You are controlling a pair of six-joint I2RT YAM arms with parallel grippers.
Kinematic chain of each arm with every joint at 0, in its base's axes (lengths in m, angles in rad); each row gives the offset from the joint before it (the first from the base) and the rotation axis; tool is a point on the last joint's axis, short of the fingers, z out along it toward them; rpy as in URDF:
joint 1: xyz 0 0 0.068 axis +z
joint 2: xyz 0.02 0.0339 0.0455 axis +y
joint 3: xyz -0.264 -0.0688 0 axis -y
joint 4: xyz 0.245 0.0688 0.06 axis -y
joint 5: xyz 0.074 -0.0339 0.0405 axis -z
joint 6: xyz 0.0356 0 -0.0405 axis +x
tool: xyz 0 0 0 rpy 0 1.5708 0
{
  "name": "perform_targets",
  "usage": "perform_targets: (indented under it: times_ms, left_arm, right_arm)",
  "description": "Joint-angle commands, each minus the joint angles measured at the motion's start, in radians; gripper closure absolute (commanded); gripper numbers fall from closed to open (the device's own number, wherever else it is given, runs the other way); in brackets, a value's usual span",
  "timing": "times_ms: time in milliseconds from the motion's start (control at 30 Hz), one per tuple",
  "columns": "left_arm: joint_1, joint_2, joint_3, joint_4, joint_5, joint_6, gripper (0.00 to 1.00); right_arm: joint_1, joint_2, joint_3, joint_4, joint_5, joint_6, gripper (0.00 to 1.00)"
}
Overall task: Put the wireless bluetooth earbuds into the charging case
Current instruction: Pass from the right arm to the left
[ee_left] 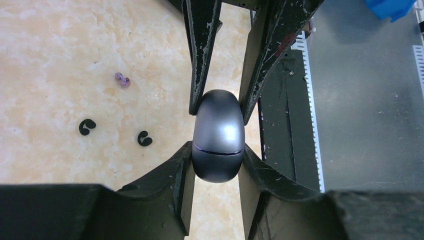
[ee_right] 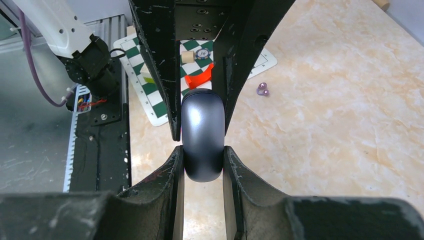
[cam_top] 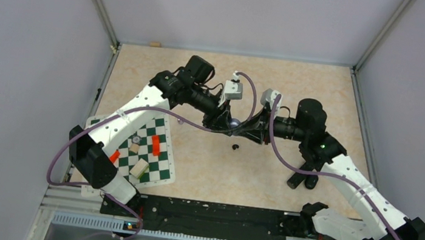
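Note:
The charging case (ee_left: 218, 135), a smooth grey-lavender oval with its lid seam closed, hangs above the table centre (cam_top: 234, 123). My left gripper (ee_left: 218, 156) is shut on its lower end, both fingers pressed on its sides. From the opposite side, my right gripper (ee_right: 202, 156) is shut on the same case (ee_right: 202, 135). Each wrist view shows the other gripper's fingers coming down from the top edge. The wireless bluetooth earbuds (ee_left: 122, 79) lie far apart as tiny lilac beads on the marble tabletop, apart from both grippers; one also shows in the right wrist view (ee_right: 263, 90).
Two small black C-shaped pieces (ee_left: 87, 127) (ee_left: 144, 139) lie on the table near one of the earbuds. A green-and-white checkered mat (cam_top: 158, 168) with orange pieces and a wooden block sits at the left. A black cylinder (cam_top: 304, 179) lies at the right. A black rail (cam_top: 204, 214) runs along the near edge.

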Motion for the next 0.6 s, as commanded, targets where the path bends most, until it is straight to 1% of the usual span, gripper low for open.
perform_targets:
  times_ms: [0, 67, 133, 167, 267, 300, 367, 433, 567]
  left_arm:
    - [-0.003, -0.016, 0.004, 0.039, 0.06, -0.012, 0.64]
    - [-0.004, -0.014, 0.003, 0.039, 0.06, -0.012, 0.73]
    - [-0.005, -0.013, 0.003, 0.043, 0.056, -0.015, 0.85]
    - [-0.005, -0.012, 0.003, 0.044, 0.052, -0.017, 0.9]
    - [-0.004, -0.009, 0.003, 0.046, 0.045, -0.018, 0.96]
    - [-0.005, -0.009, 0.003, 0.046, 0.041, -0.018, 1.0]
    - [-0.004, -0.008, 0.001, 0.049, 0.04, -0.021, 1.0]
    - [-0.004, -0.01, 0.001, 0.049, 0.039, -0.021, 1.0]
    - [-0.005, -0.014, -0.008, 0.048, 0.025, -0.009, 1.0]
  right_arm:
    - [0.012, 0.014, -0.004, 0.049, 0.01, 0.003, 0.96]
    - [0.012, 0.017, -0.004, 0.051, 0.01, 0.004, 0.96]
    - [0.012, 0.018, -0.004, 0.051, 0.01, 0.004, 0.96]
    - [0.011, 0.018, -0.004, 0.051, 0.009, 0.004, 0.96]
    - [0.012, 0.017, -0.005, 0.051, 0.011, 0.002, 0.96]
    - [0.012, 0.015, -0.005, 0.051, 0.011, 0.001, 0.96]
    - [0.012, 0.014, -0.006, 0.051, 0.012, -0.001, 0.96]
    - [0.012, 0.009, -0.008, 0.049, 0.014, -0.004, 0.93]
    - [0.012, -0.01, -0.002, 0.035, 0.025, -0.014, 0.84]
